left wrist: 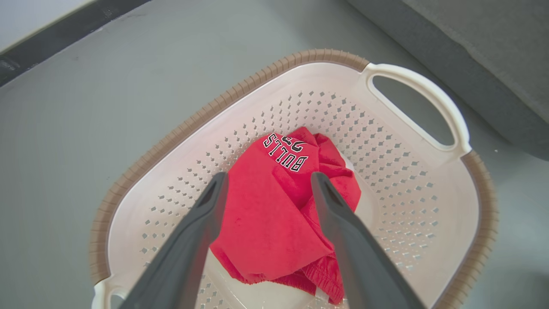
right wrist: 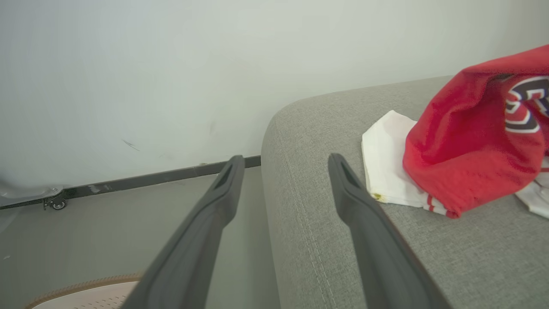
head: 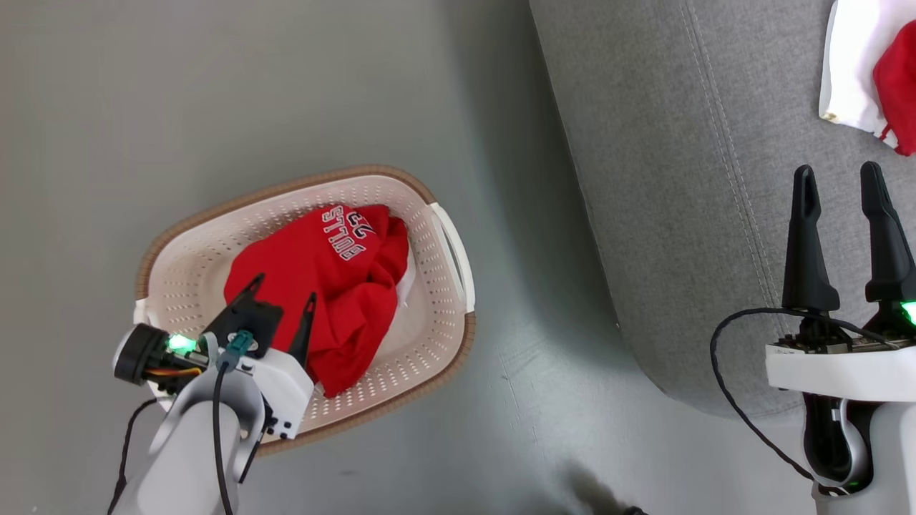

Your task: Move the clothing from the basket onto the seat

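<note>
My left gripper (head: 285, 287) hangs over the basket (head: 286, 187), its two dark fingers spread wide with nothing between them. In my left wrist view the fingers straddle the red garment (left wrist: 266, 214), one on each side of the heap, tips pointing toward its middle; I cannot tell whether they touch the cloth. The garment lies crumpled in the bottom of the basket, more toward the end with the white handle (head: 454, 250), and its black-and-white "BULLS" lettering faces up near the far edge of the heap. A bit of white shows at the side of the heap nearest that handle. The basket stands on the grey floor (head: 215, 93), near the rounded corner of the seat (head: 680, 179) but apart from it. My right gripper (head: 837, 170) is held above the seat near its front edge, fingers likewise parted and empty, pointing along the stitched seam. In my right wrist view one finger lies over the grey fabric and the other over the floor beside the seat's edge, with the pale wall (right wrist: 171, 64) and a dark baseboard (right wrist: 171, 175) beyond. Farther along the seat rests a red piece (right wrist: 472, 141) with dark and white lettering, bunched up on top of a white piece (right wrist: 386, 171) that lies flat on the upholstery, well clear of my fingers.
</note>
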Robot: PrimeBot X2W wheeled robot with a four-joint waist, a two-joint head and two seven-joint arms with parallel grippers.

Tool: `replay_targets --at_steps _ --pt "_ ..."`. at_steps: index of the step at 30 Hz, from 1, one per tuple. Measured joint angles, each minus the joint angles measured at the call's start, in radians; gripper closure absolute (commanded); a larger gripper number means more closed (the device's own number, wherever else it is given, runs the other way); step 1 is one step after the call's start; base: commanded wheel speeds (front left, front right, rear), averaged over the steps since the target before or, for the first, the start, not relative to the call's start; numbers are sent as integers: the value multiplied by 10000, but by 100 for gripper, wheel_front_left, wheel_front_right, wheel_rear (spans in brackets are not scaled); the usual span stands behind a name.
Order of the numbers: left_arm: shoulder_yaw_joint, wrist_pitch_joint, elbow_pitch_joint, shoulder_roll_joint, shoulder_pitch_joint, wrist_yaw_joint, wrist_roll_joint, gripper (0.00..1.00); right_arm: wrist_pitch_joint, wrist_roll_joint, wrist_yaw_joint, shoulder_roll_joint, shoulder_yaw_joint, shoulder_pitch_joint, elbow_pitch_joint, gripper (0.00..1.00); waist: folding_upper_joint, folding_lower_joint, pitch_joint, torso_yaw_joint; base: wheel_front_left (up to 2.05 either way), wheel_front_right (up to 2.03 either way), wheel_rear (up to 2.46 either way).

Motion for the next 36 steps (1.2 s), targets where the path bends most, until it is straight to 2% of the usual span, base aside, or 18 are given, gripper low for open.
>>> replay_targets --at_steps 7,20,36 --pt "4 90 414 111 -386 19 104 0 -159 155 0 0 94 -395 180 0 0 0 422 -245 0 0 0" --pt "94 174 1101 364 -933 360 251 0 -422 570 0 4 328 -853 677 0 0 0 1093 -761 0 0 0" --pt "163 307 1718 635 -1475 575 326 0 -667 895 0 10 744 -1224 1112 0 0 0 1698 -1430 0 0 0"
